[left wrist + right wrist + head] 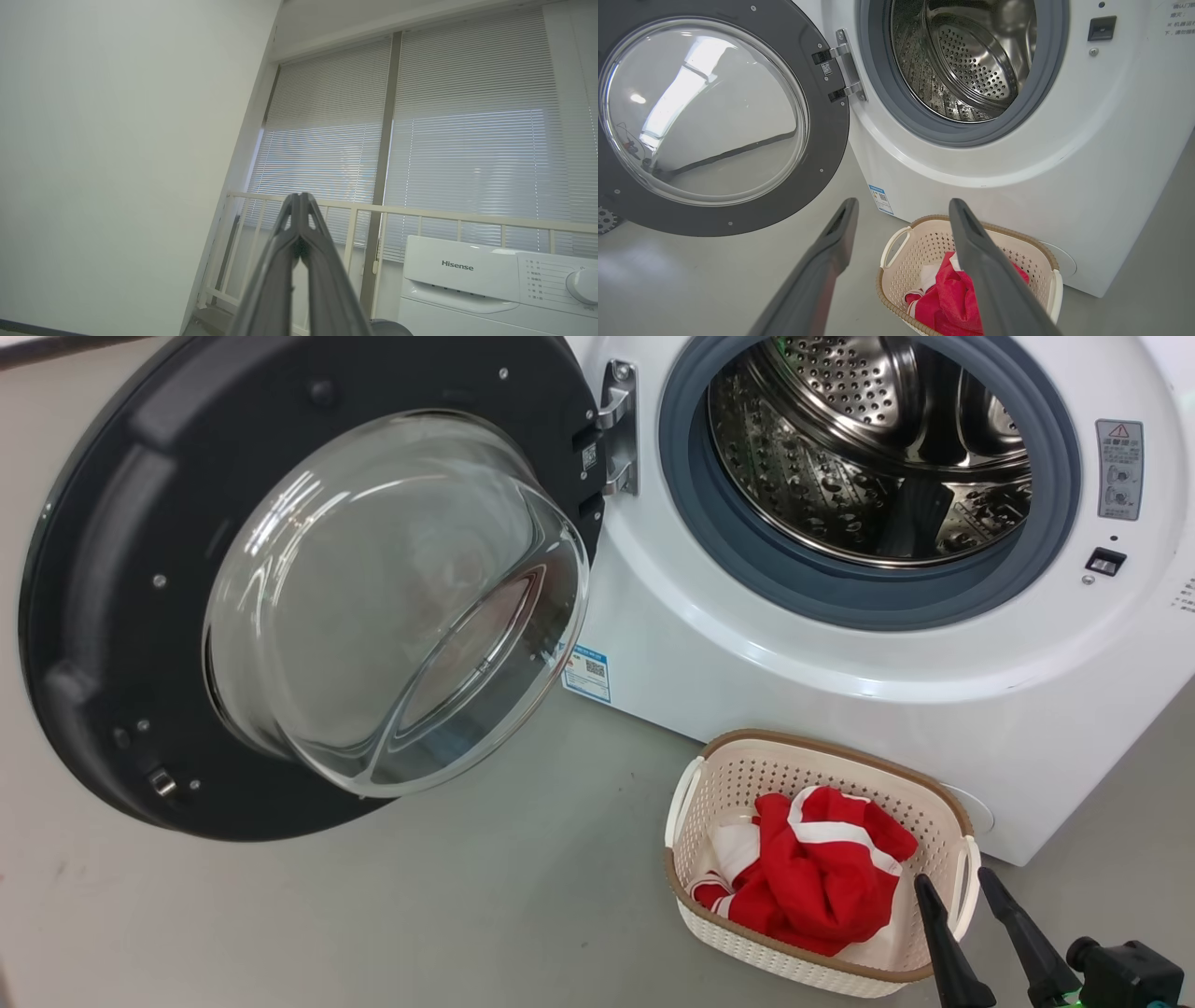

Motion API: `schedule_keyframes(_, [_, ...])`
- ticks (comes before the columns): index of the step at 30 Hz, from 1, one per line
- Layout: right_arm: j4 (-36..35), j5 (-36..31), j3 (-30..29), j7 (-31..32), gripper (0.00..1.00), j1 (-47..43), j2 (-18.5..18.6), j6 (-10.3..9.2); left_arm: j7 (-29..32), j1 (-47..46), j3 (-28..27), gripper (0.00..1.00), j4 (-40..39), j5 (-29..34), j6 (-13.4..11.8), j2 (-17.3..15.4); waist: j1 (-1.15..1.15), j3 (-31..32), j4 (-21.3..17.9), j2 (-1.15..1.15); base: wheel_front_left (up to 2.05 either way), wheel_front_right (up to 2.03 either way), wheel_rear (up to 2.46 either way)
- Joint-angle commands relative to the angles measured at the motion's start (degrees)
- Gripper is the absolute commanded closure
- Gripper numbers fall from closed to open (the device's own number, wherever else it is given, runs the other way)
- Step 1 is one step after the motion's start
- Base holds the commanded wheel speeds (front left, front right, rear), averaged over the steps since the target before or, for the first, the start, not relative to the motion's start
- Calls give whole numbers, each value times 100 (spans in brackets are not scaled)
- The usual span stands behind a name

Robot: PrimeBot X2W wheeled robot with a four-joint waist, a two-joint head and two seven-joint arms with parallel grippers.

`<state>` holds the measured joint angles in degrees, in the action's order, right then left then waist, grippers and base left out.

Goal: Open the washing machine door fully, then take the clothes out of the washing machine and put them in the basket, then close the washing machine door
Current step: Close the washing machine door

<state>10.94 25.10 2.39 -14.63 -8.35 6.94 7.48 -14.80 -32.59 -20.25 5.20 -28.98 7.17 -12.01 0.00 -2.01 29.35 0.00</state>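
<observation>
The washing machine door (308,588) (705,112), black with a bulging glass bowl, hangs wide open to the left of the white washing machine (840,653) (1064,140). The steel drum (868,448) (966,60) looks bare inside. The cream basket (686,887) (896,280) stands on the floor before the machine, with the red and white clothes (812,868) (945,298) bundled in it. My right gripper (954,885) (903,207) is open, empty, just above the basket's near right edge. My left gripper (299,198) is shut on nothing, pointing up toward a window.
Grey floor (467,915) spreads left of the basket, under the open door. In the left wrist view there is a white wall (117,140), window blinds (467,130), a cream railing (420,214) and a second white washer (490,284).
</observation>
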Motion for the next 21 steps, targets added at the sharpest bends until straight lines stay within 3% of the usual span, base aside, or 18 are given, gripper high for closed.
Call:
schedule_keyframes(1, [-165,-14,77,-37,0,3,48,1,-20,-385,-238,100,314,-280,29,-445,0,20,-17,0,0,0,0])
schedule_keyframes(6, [-211,-36,33,-37,0,-111,2,1,324,-1152,-270,100,1979,-1189,30,-996,0,50,-50,0,0,0,0])
schedule_keyframes(10, [-252,-49,-13,-37,0,-170,-3,1,1053,-1702,-267,100,3232,-1757,31,-1282,0,20,-60,0,0,0,0])
schedule_keyframes(15, [-307,-65,-58,-37,0,-217,27,1,2164,-2162,-80,100,4465,-1970,2,-1518,0,-38,-61,0,0,0,0])
schedule_keyframes(21, [-355,-77,-98,-37,0,-251,55,1,3122,-2428,175,100,5262,-2040,10,-1607,0,-94,-61,0,0,0,0])
